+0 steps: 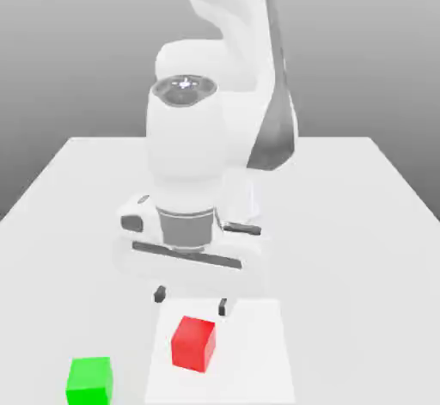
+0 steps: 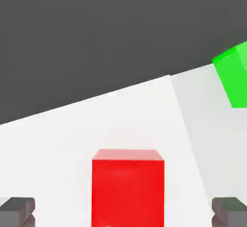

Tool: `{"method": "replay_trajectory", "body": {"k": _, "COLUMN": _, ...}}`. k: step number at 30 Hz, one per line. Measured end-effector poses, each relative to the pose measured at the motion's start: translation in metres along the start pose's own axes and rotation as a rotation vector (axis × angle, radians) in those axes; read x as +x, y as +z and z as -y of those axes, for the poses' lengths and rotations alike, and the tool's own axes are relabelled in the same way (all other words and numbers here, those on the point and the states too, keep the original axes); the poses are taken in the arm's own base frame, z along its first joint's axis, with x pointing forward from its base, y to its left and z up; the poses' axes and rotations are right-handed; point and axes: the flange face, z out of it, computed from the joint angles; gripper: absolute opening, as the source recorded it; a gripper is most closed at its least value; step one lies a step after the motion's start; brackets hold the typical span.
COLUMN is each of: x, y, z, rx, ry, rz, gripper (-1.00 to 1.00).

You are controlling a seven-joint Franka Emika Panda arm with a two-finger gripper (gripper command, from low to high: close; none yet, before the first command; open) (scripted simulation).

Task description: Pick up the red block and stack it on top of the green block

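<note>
1. The gripper (image 1: 191, 300) hangs in the air, its two dark fingers (image 1: 223, 307) spread wide apart with nothing pinched between them. In the exterior view it appears just above and slightly beyond the red block. In the hand view the fingers stand well out to either side of the block, with open space on both sides of it.

2. The red block (image 1: 193, 344) sits flat on a pale square (image 1: 249, 352), toward that square's left side as the exterior view has it. It is upright, and slightly turned relative to the square's edges. The fingers do not touch it.

3. The pale square lies flat on the bench (image 1: 344, 223), in the near part of the scene, and is a little brighter than the surface around it. It reaches beyond the red block on every side.

4. The green block (image 1: 90, 382) rests on the bench itself, off the pale square, toward the exterior view's left and a little nearer than the red block. The two blocks are well apart, with bare bench between the green one and the square. Nothing is stacked on the green block.

5. The white arm (image 1: 189, 145) rises above the gripper and bends back toward the far side of the bench.

6. Beyond the bench's edge, the hand view has a plain dark grey area (image 2: 96, 38).
</note>
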Motion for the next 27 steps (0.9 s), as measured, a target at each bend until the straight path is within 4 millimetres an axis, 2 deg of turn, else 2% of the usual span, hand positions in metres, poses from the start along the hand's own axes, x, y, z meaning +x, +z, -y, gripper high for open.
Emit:
{"method": "replay_trajectory", "body": {"k": 3, "x": -0.001, "y": 0.035, "z": -0.001, "rx": -0.003, "ry": 0.001, "rz": 0.002, "gripper": 0.0}}
{"method": "replay_trajectory", "body": {"k": 4, "x": -0.001, "y": 0.042, "z": -0.002, "rx": -0.003, "ry": 0.001, "rz": 0.002, "gripper": -1.0}}
{"method": "replay_trajectory", "body": {"k": 11, "x": -0.001, "y": 0.042, "z": -0.002, "rx": -0.003, "ry": 0.001, "rz": 0.002, "gripper": -1.0}}
{"method": "replay_trajectory", "body": {"k": 17, "x": 0.003, "y": -0.016, "z": -0.001, "rx": -0.003, "ry": 0.0, "rz": 0.002, "gripper": -1.0}}
{"method": "replay_trajectory", "body": {"k": 21, "x": 0.06, "y": -0.034, "z": -0.001, "rx": -0.004, "ry": -0.022, "rz": 0.006, "gripper": -1.0}}
{"method": "replay_trajectory", "body": {"k": 25, "x": 0.124, "y": -0.051, "z": -0.01, "rx": -0.003, "ry": -0.053, "rz": 0.005, "gripper": -1.0}}
{"method": "replay_trajectory", "body": {"k": 27, "x": 0.141, "y": -0.041, "z": -0.013, "rx": -0.002, "ry": -0.061, "rz": 0.004, "gripper": -1.0}}
